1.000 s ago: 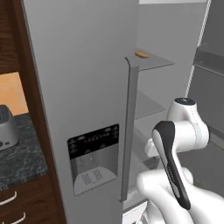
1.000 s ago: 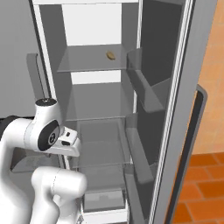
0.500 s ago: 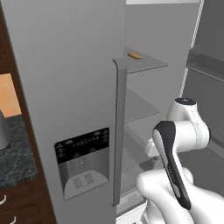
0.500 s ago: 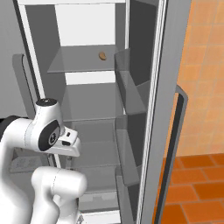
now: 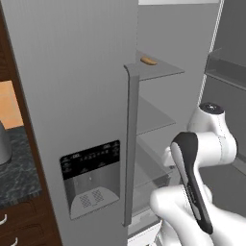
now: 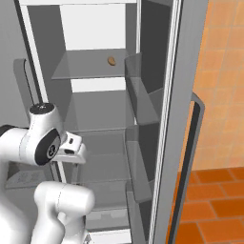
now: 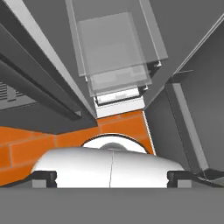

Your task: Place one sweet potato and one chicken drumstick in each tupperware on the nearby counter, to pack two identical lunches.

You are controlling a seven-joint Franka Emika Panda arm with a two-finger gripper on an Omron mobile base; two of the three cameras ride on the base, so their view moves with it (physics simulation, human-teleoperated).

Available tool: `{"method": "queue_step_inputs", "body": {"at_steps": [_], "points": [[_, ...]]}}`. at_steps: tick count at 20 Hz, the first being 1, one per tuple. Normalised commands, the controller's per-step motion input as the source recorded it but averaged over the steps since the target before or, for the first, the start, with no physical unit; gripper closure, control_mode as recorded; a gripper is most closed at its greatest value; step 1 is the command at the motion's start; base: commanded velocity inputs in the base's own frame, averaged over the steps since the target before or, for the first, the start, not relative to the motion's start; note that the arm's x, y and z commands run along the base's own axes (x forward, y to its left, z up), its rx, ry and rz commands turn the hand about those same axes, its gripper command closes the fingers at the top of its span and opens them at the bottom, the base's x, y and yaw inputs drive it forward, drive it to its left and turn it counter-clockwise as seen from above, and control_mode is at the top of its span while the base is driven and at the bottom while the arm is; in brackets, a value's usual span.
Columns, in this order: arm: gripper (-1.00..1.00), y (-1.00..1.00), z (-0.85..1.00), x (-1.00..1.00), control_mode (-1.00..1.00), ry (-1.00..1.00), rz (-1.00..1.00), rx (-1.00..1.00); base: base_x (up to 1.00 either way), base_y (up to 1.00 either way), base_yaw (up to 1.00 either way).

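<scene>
The fridge stands with its right door (image 6: pixel 188 119) swung wide, presumably so the arm can reach the food stored inside. One small tan-orange oval, likely a sweet potato (image 6: pixel 111 61), lies on the upper glass shelf (image 6: pixel 86 69), upper centre of the right base view and top centre of the left base view. The gripper (image 7: pixel 111 175), at the bottom of the hand view, has its jaws spread fully and carries nothing. The counter (image 5: pixel 14 168) shows at the left edge.

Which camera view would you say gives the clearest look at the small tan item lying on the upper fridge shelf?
The left base view: the sweet potato shows its elongated shape near the glass shelf's front edge. The right base view shows it as a small end-on blob. The hand view looks down at the lower shelves.
</scene>
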Motion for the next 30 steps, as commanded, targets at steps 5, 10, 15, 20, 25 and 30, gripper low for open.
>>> {"method": "queue_step_inputs", "body": {"at_steps": [5, 10, 15, 20, 25, 30], "points": [[-1.0, -0.13, 0.89, 0.51, -1.0, -0.48, 0.04, -0.07, 0.0, 0.0, 0.0], [-1.0, -0.22, 1.0, 1.0, -1.0, -0.36, 0.03, 0.0, 0.0, 0.0, 0.0], [-1.0, -0.13, 1.0, 1.0, -1.0, -0.37, 0.05, 0.0, 0.0, 0.0, 0.0], [-1.0, 0.0, 0.67, 1.0, -1.0, -0.27, 0.04, 0.0, 0.0, 0.0, 0.0], [-1.0, 0.05, 0.04, 1.0, -1.0, -0.07, -0.02, 0.0, 0.0, 0.0, 0.0], [-1.0, 0.1, 0.43, 0.28, -1.0, 0.0, -0.01, 0.0, 0.0, 0.0, 0.0]]}}
